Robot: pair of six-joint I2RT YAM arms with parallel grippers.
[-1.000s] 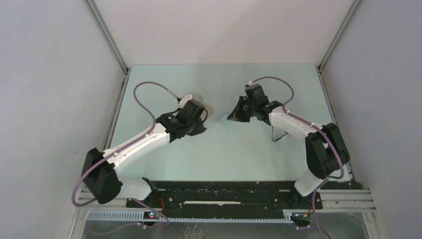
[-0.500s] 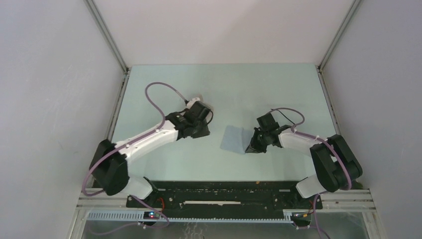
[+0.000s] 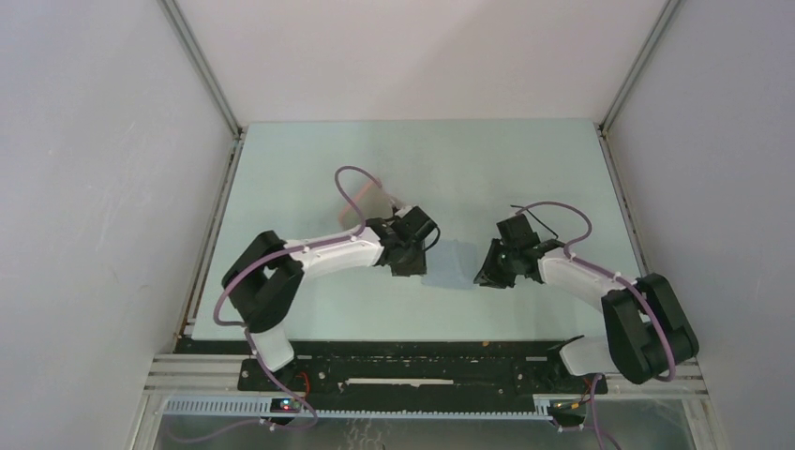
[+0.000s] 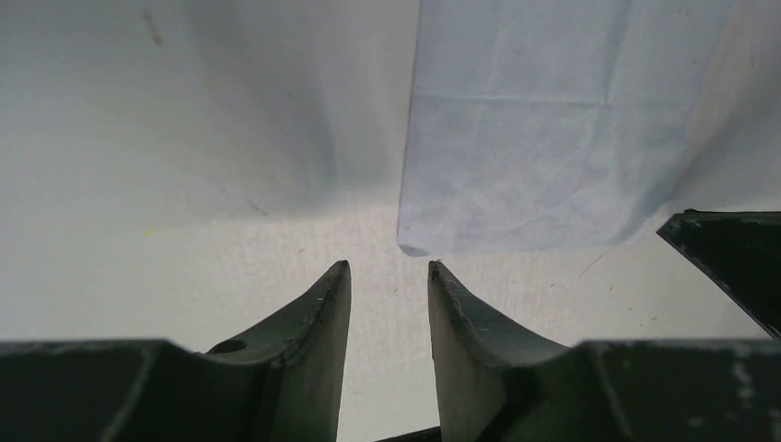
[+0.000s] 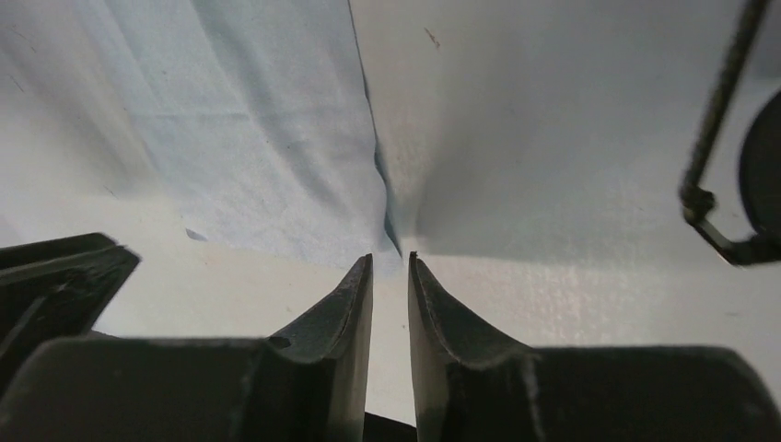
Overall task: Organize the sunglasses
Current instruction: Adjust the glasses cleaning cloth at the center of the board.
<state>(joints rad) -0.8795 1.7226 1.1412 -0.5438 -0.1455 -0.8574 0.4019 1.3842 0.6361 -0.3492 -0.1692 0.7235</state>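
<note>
The sunglasses (image 5: pixel 720 101) show at the right edge of the right wrist view as a thin dark arm and part of a lens. From above, only thin dark lines of the sunglasses (image 3: pixel 536 217) peek out behind the right arm. A grey-blue cloth (image 3: pixel 452 262) lies flat between both grippers. My left gripper (image 4: pixel 387 267) is open just short of the cloth's (image 4: pixel 543 138) near corner, holding nothing. My right gripper (image 5: pixel 391 258) stands narrowly open at the opposite corner of the cloth (image 5: pixel 276 138), with nothing between its fingers.
A salmon-pink case (image 3: pixel 382 200) lies behind the left arm, partly hidden by its purple cable. The two grippers (image 3: pixel 419 267) (image 3: pixel 484 278) face each other across the cloth, close together. Cage posts and walls border the pale table (image 3: pixel 309 169).
The right gripper brought the cloth down from the far middle, laid it flat and opened. The left arm swung from the pink case to the cloth's left edge, opening wider.
</note>
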